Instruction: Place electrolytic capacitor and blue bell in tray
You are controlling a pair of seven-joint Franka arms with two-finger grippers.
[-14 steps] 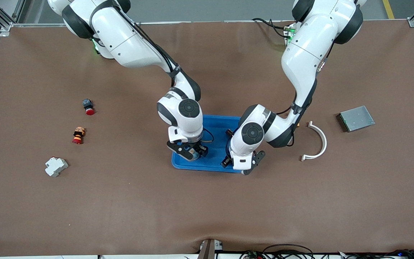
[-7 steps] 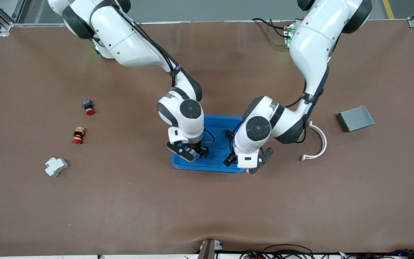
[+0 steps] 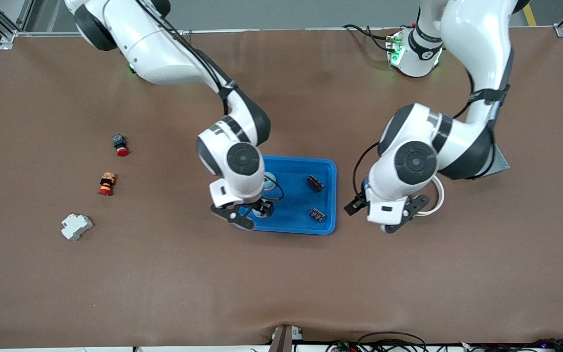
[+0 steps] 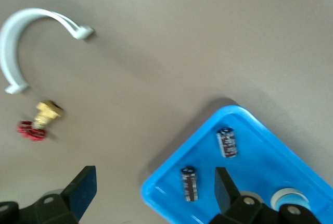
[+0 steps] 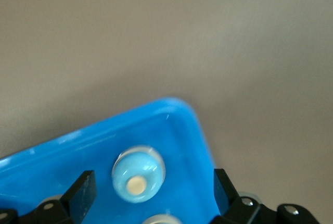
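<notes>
2 capacitors (image 3: 316, 183) and 2 blue bells (image 5: 137, 174) inside tray (image 3: 328, 166); left pincer (image 3: 383, 215) and right pincer (image 3: 242, 215) both released, empty.

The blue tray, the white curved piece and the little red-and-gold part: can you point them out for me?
blue tray (image 3: 289, 164): front view, bare floor near its rim.
white curved piece (image 4: 21, 23): left wrist view, top of its arc.
red-and-gold part (image 4: 41, 120): left wrist view, its middle.
</notes>
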